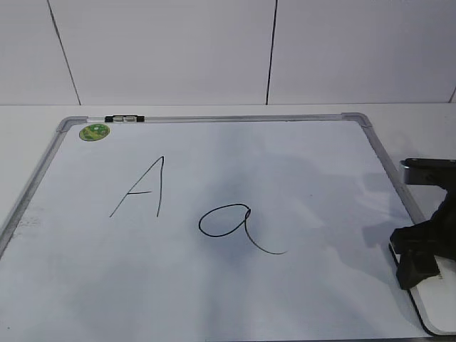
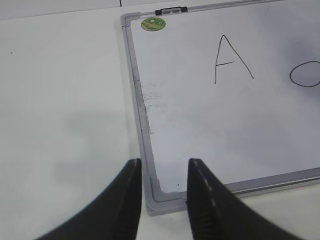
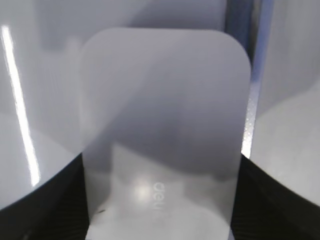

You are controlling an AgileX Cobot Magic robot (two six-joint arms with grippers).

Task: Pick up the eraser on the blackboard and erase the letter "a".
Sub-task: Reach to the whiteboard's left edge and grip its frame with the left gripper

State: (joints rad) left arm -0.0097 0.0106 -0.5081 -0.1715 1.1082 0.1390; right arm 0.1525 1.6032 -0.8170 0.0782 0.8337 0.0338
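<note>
The blackboard (image 1: pixel 285 164) is a white board with a grey frame, lying flat on the table. The cursive letter "a" (image 1: pixel 225 221) is drawn near its middle; part of its loop shows at the right edge of the left wrist view (image 2: pixel 306 75). The white eraser (image 1: pixel 438 303) lies at the board's near right corner. My right gripper (image 1: pixel 417 267) is down on it. In the right wrist view the eraser (image 3: pixel 165 110) fills the space between the jaws (image 3: pixel 161 167), which press on both its sides. My left gripper (image 2: pixel 164 167) is open and empty above the board's near left corner (image 2: pixel 165 200).
A capital "A" (image 1: pixel 146 187) is drawn left of the "a". A green sticker (image 1: pixel 94 132) and a small black-and-white marker (image 1: pixel 124 118) sit at the board's far left edge. White table surrounds the board, with a white wall behind.
</note>
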